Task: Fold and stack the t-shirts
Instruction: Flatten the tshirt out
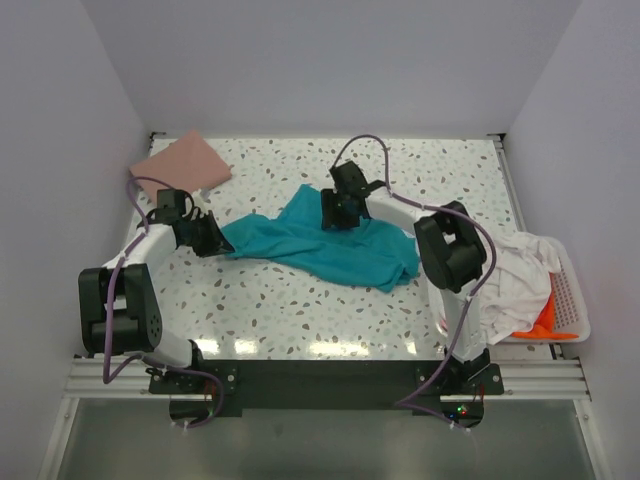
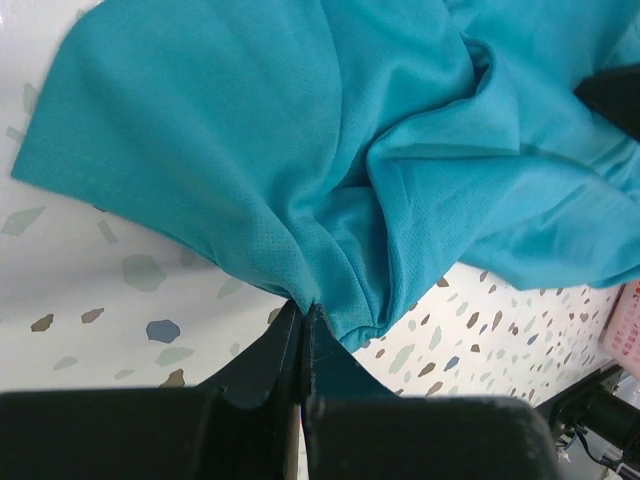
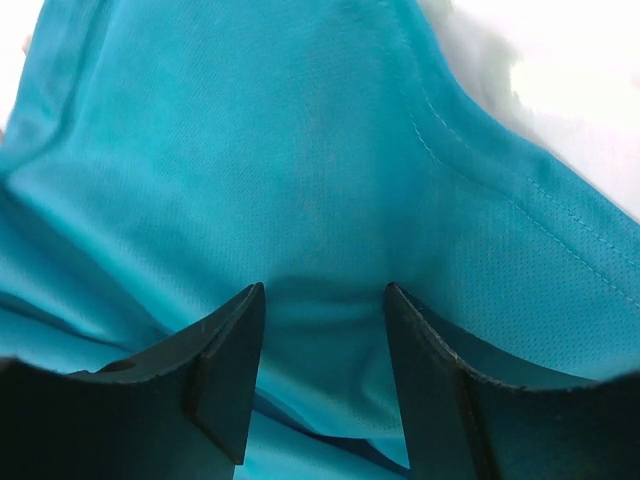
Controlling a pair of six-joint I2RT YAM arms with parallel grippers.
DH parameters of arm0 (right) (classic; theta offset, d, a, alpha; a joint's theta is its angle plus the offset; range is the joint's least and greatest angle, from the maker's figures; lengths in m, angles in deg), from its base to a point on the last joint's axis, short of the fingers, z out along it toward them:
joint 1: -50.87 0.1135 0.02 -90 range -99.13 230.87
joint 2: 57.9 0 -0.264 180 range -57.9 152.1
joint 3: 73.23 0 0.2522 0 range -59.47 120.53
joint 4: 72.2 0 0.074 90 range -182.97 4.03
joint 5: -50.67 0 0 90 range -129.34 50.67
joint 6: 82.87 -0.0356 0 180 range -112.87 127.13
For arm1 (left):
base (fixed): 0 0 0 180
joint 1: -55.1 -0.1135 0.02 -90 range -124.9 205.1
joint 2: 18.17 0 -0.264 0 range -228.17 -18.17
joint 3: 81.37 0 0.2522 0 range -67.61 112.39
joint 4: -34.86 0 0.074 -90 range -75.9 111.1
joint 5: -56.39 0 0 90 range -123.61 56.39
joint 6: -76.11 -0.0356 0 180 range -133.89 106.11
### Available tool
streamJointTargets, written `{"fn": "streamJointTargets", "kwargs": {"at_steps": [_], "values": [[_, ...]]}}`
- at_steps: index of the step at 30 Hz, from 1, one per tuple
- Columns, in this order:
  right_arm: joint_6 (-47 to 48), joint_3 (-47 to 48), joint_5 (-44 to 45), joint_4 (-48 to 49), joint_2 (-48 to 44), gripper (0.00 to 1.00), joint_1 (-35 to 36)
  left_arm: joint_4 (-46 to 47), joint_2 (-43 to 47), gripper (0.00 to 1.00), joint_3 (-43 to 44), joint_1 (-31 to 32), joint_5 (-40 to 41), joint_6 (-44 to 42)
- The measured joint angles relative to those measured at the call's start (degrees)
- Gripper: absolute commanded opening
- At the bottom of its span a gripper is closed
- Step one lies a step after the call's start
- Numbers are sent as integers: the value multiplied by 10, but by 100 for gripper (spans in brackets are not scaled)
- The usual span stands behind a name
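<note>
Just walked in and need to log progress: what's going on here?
Both arms are working the teal shirt, crumpled mid-table. The left claw is shut on its edge; the right claw is open over the cloth. A pink shirt lies folded at the far left corner. A white shirt and an orange shirt sit in the basket.

The top camera looks down from behind; both wrist cameras press close to the teal t-shirt (shared overhead), the right seemingly nearest.

A white slotted plastic basket sits at the right edge of the white speckled stone-pattern tabletop, toward the near side.
</note>
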Motion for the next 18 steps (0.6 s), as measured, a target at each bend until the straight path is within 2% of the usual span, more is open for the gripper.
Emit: {"fn": "streamJointTargets", "kwargs": {"at_steps": [8, 12, 15, 18], "values": [[-4, -166, 1, -77, -130, 54, 2, 0, 0, 0, 0, 0, -5, -3], [-6, -215, 0, -125, -177, 56, 8, 0, 0, 0, -7, 0, -13, -9], [-6, -214, 1, -149, -207, 56, 13, 0, 0, 0, -13, 0, -16, -14], [-3, -161, 15, -162, -218, 57, 14, 0, 0, 0, -16, 0, -17, -15]]}}
